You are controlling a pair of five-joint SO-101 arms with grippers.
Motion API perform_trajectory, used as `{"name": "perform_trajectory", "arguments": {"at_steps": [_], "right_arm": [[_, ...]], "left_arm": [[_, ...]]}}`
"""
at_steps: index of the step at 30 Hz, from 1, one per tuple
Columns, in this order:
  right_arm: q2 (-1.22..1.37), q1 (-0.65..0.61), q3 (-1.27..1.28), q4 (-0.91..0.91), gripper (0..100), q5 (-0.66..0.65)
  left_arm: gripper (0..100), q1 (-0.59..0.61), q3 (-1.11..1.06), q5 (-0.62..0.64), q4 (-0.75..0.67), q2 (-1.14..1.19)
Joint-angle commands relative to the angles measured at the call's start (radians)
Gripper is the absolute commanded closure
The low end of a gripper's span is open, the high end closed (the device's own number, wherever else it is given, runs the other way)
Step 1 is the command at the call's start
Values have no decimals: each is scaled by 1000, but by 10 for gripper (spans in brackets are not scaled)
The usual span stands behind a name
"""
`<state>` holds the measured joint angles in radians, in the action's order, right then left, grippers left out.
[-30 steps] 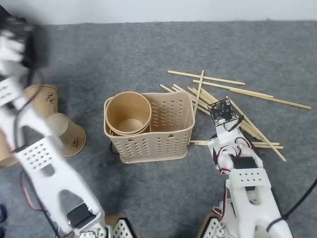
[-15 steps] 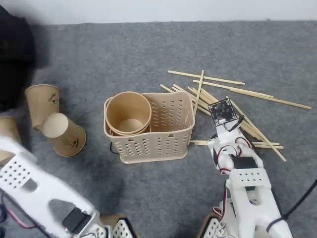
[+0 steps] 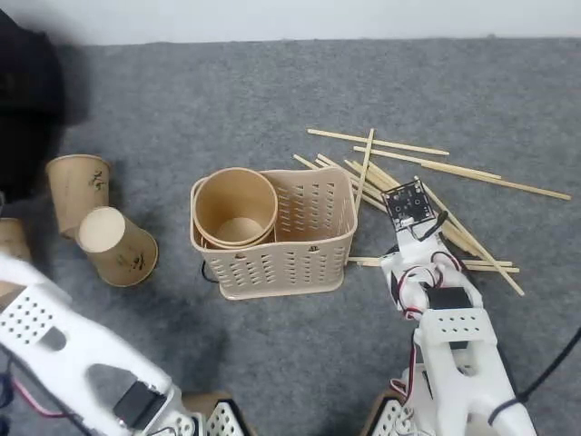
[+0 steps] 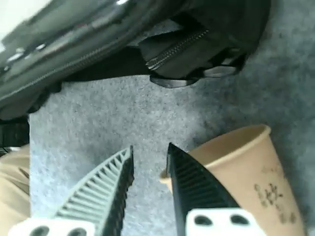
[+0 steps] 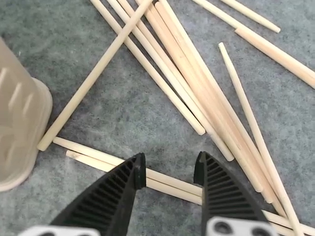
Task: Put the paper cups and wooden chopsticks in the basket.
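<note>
Left arm (image 3: 54, 336) swung back low; left gripper (image 4: 149, 147) slightly parted, empty, beside paper cup (image 4: 246, 167); right gripper (image 5: 171, 157) parted, empty, over chopsticks (image 5: 187, 93)

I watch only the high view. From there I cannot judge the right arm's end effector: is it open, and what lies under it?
Observer: The right end effector is open and holds nothing. Two chopsticks lie side by side directly under the gap.
Operator: Thank you. And the left arm's end effector, please?
Observer: The left end effector is also open. The rim of a paper cup is close beside one of its sides; whether they touch, I cannot tell.
Operator: What is beyond that cup?
Observer: A black bag with a zipper lies just past it.
</note>
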<state>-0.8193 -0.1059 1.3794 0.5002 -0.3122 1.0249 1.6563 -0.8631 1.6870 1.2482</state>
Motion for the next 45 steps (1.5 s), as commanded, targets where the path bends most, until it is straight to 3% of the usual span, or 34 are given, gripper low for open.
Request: {"name": "perform_trajectory", "arguments": {"at_steps": [1, 7, 14, 25, 31, 37, 45], "right_arm": [[-7, -7, -6, -18, 819, -14], [-7, -7, -6, -16, 819, -14], [-7, -7, -6, -16, 819, -14], [-7, -7, -6, -18, 819, -14], [-7, -7, -6, -18, 819, -14], [-7, -8, -8, -19, 819, -14], [-7, -25, -6, -19, 819, -15]], "left_arm": [[873, -17, 22, -92, 28, -5], [873, -17, 19, -121, -31, 8], [873, -9, 10, -345, 69, 58], [875, -26, -16, -632, 71, 38], [876, -26, -124, -690, 71, 17], [877, -51, -331, -689, 72, -92], [878, -204, -852, -655, 68, -408]]}}
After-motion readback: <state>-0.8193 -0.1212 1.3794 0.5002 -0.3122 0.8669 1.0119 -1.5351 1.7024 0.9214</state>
